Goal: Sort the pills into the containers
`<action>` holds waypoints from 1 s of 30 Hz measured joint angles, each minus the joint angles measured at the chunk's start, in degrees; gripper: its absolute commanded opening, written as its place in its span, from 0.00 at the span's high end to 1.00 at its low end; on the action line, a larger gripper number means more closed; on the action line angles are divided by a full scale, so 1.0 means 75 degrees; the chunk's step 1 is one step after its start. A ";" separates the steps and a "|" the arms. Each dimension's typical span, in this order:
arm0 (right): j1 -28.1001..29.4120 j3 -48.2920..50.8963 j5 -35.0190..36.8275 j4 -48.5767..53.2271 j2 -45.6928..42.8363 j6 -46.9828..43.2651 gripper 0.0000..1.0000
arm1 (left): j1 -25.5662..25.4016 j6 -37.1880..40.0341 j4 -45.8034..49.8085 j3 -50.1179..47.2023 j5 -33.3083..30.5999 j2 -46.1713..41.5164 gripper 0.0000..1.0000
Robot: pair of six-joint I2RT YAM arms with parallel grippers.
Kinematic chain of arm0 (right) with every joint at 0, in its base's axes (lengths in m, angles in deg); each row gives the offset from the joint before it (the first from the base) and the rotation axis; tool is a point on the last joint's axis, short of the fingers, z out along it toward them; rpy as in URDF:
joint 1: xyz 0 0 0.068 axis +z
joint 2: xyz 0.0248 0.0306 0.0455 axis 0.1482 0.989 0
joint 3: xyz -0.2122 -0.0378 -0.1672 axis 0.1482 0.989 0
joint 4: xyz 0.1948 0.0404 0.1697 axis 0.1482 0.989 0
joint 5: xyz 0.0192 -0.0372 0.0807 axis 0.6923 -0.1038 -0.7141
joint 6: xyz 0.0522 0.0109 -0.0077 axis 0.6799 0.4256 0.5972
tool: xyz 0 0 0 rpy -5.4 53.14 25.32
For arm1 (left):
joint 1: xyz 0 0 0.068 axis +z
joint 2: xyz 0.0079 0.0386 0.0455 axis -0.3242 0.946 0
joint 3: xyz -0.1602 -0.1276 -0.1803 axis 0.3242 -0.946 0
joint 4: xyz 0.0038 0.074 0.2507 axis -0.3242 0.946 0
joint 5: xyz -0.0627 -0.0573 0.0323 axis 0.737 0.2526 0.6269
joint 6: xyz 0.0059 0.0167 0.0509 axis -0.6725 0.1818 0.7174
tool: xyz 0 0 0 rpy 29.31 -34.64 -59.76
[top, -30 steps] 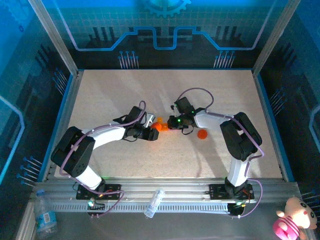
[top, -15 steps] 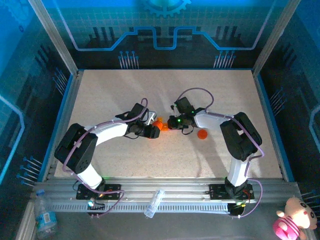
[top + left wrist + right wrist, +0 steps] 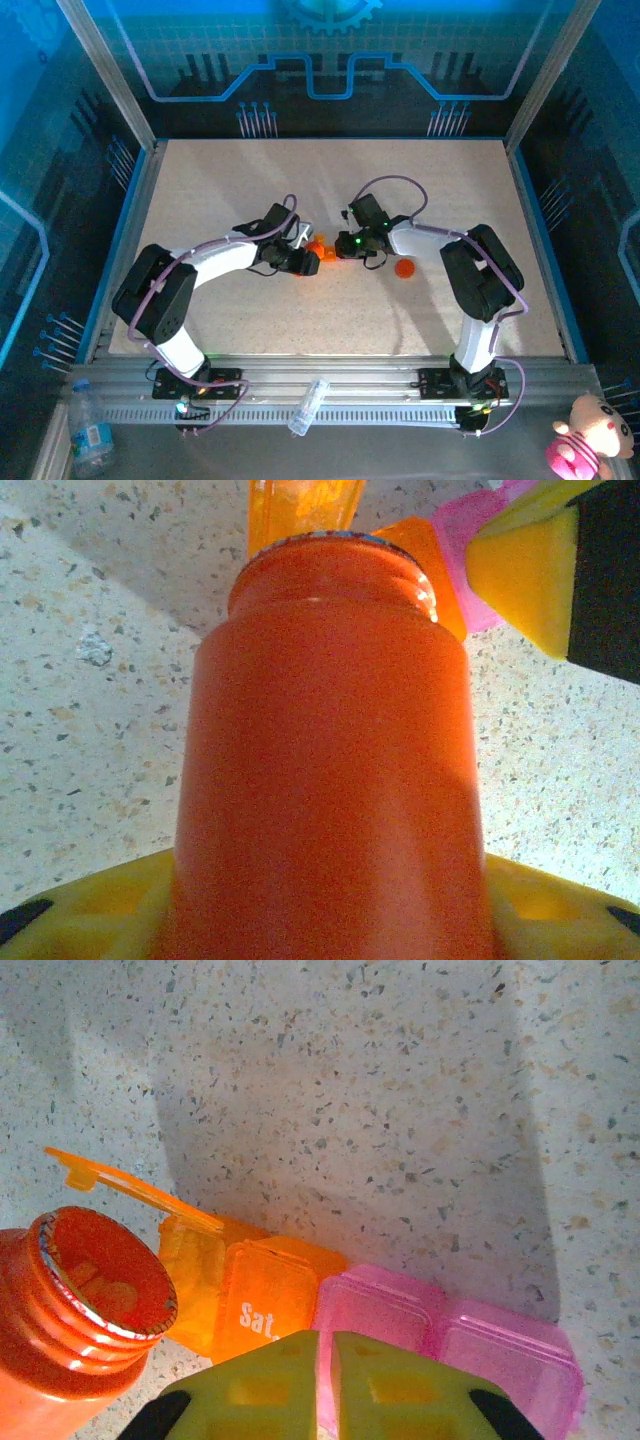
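My left gripper [image 3: 298, 262] [image 3: 330, 920] is shut on an orange bottle [image 3: 330, 780] [image 3: 312, 263], which lies tilted with its open mouth [image 3: 100, 1270] toward the containers. A few pills [image 3: 105, 1285] show inside it. The containers [image 3: 400, 1310] [image 3: 320, 241] form a joined strip of two orange and two pink boxes. The end orange box [image 3: 190, 1270] has its lid up, right beside the bottle mouth. The box marked "Sat" [image 3: 265, 1300] is closed. My right gripper [image 3: 325, 1380] [image 3: 338, 246] is shut on the strip's near edge, where orange meets pink.
An orange round cap [image 3: 404, 268] lies on the speckled table [image 3: 300, 190] right of the right gripper. A blue rim [image 3: 545, 240] borders the table. A clear bottle [image 3: 308, 405] rests on the front rail, off the work surface.
The left arm has shifted slightly to the right, bringing the bottle closer to the strip. The right gripper has stayed in place.
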 measured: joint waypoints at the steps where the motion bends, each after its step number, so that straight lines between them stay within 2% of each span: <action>1: 0.0000 0.0000 0.0000 0.0000 0.0000 0.0000 0.86 | 0.0003 0.0000 0.0064 0.0052 -0.0017 0.0015 1.00; 30: 0.0000 0.0000 -0.0009 -0.0058 0.0029 0.0006 0.86 | 0.0006 -0.0003 0.0816 0.0498 0.0117 0.0020 1.00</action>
